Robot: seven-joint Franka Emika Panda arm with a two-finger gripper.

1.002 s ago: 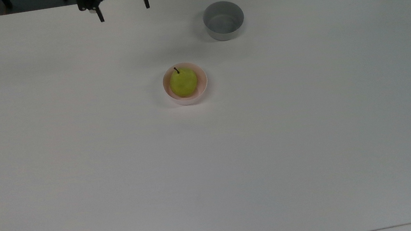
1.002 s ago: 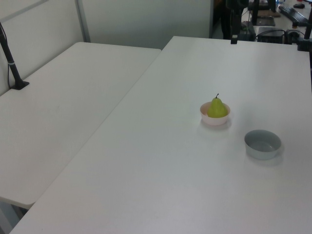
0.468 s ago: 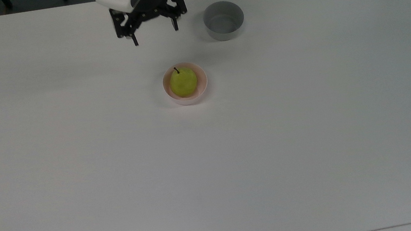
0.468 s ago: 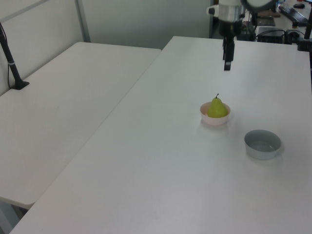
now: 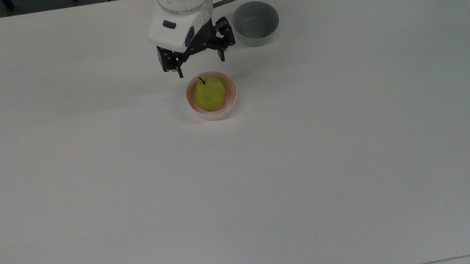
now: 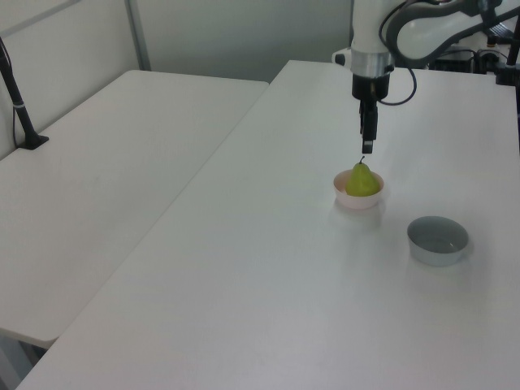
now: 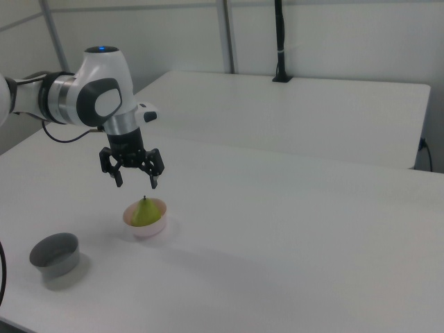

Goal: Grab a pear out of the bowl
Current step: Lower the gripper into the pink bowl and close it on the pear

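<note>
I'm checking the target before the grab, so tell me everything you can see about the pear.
The pear is small, rounded and yellow-green with a smooth, faintly mottled skin and a short dark stem. It sits upright inside the pale pink bowl, filling most of it, its narrow top and stem rising above the rim. Only the bowl touches it. The open gripper hangs above it, apart from it, a little toward the top view's upper edge. The grey bowl stands apart.

Top view overhead; left, right views oblique from opposite sides; all share table (image 5: 89, 190).
</note>
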